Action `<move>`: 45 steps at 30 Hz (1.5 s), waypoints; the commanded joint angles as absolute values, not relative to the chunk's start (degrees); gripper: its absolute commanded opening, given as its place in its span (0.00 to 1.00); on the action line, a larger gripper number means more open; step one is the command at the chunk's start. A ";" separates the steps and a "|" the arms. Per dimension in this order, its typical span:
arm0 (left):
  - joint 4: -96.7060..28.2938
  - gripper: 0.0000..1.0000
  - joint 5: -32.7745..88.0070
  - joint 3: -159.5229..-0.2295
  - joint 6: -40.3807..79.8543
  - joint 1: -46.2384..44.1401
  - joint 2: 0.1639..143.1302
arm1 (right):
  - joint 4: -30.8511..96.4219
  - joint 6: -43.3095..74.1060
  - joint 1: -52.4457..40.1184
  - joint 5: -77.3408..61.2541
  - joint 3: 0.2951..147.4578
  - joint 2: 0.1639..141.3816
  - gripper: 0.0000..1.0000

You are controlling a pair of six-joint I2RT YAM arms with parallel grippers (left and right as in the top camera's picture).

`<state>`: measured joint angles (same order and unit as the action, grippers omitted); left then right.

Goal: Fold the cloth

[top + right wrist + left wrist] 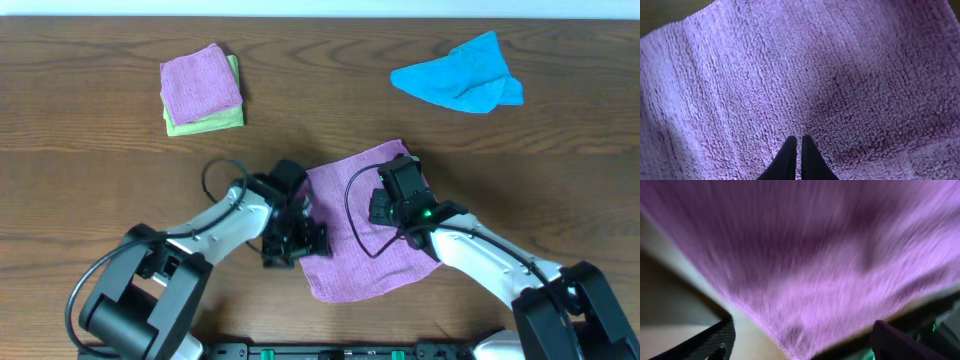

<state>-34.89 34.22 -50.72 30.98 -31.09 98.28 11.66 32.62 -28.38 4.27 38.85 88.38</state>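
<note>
The purple cloth (365, 240) lies spread flat on the wooden table, front centre. My left gripper (312, 238) sits at the cloth's left edge. In the left wrist view the cloth (815, 255) is blurred and fills the frame, and its edge hangs between the two spread fingers of the left gripper (800, 347), which is open. My right gripper (388, 205) is over the cloth's upper middle. In the right wrist view its fingers (795, 141) are shut, tips resting on the cloth (790, 70).
A folded purple cloth (200, 85) lies on a folded green cloth (218, 121) at the back left. A crumpled blue cloth (460, 78) lies at the back right. The table's front edge runs just below the arms' bases.
</note>
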 commanded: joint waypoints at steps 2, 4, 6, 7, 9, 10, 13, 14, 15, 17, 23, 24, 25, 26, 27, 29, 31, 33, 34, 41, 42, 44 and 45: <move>-31.05 0.82 28.12 -52.62 32.82 -30.76 99.09 | 11.46 26.02 -28.80 5.21 39.59 88.47 0.02; -29.61 0.76 28.32 -53.32 35.00 -30.76 99.09 | 11.33 26.04 -28.80 8.25 39.59 88.47 0.01; -29.65 0.55 28.29 -54.83 34.96 -30.74 99.09 | 10.76 26.04 -28.75 10.35 39.59 88.47 0.02; -29.74 0.47 28.14 -55.83 34.92 -30.74 99.09 | 10.20 26.02 -28.71 10.52 39.59 88.47 0.02; -30.39 0.22 28.03 -57.25 34.89 -30.74 99.09 | 9.58 26.04 -28.69 10.28 39.59 88.47 0.02; -31.44 0.18 28.03 -58.11 34.89 -30.74 99.09 | 9.56 26.02 -28.69 10.11 39.59 88.47 0.02; -38.00 0.11 25.85 -60.75 34.74 -30.72 99.09 | 10.00 26.02 -28.69 10.07 39.59 88.47 0.01; -41.10 0.08 24.49 -61.63 34.70 -30.72 99.09 | 10.07 26.02 -28.69 10.04 39.59 88.47 0.02; -43.79 0.11 23.53 -62.26 34.68 -30.72 99.09 | 10.13 26.02 -28.69 10.07 39.59 88.47 0.01; -48.82 0.41 22.26 -63.29 32.86 -30.72 99.09 | 10.26 26.04 -28.69 10.07 39.59 88.47 0.02; -56.47 0.62 21.71 -63.40 31.48 -30.72 99.09 | 10.02 26.04 -28.69 10.07 39.59 88.47 0.02; -56.36 0.61 20.34 -63.42 31.57 -30.72 99.09 | 10.00 26.04 -28.69 10.07 39.59 88.47 0.01; -55.61 0.60 18.24 -63.51 31.73 -30.72 99.09 | 10.02 26.04 -28.69 10.07 39.59 88.47 0.02; -54.22 0.60 16.43 -63.57 31.73 -30.72 99.09 | 10.00 26.04 -28.69 10.07 39.59 88.47 0.02; -52.23 0.60 15.86 -63.61 31.64 -30.70 99.09 | 10.00 26.04 -28.69 10.07 39.59 88.47 0.02; -48.58 0.51 17.15 -64.18 31.27 -30.68 99.09 | 9.98 26.00 -28.69 10.13 39.59 88.47 0.02; -46.15 0.29 17.54 -65.41 31.31 -30.68 99.09 | 9.72 24.99 -28.69 10.17 39.59 88.47 0.02; -44.21 0.06 15.42 -66.54 31.59 -30.72 99.09 | 9.63 24.56 -28.42 11.18 39.59 88.47 0.01; -43.22 0.05 13.87 -66.74 31.57 -30.74 99.09 | 9.58 24.56 -28.12 11.53 39.59 88.47 0.02; -39.05 0.06 5.10 -66.74 33.21 -30.79 99.37 | 9.34 19.46 -22.28 9.39 39.59 88.47 0.01; -38.52 0.06 4.78 -66.74 33.87 -30.81 99.39 | 9.02 17.78 -21.39 7.88 39.59 88.47 0.01; -37.54 0.06 4.01 -66.74 35.22 -30.87 99.74 | 8.03 14.35 -19.68 4.14 39.59 88.47 0.01; -37.10 0.06 4.01 -66.74 35.66 -30.89 100.20 | 7.44 13.32 -18.94 2.07 39.59 88.47 0.01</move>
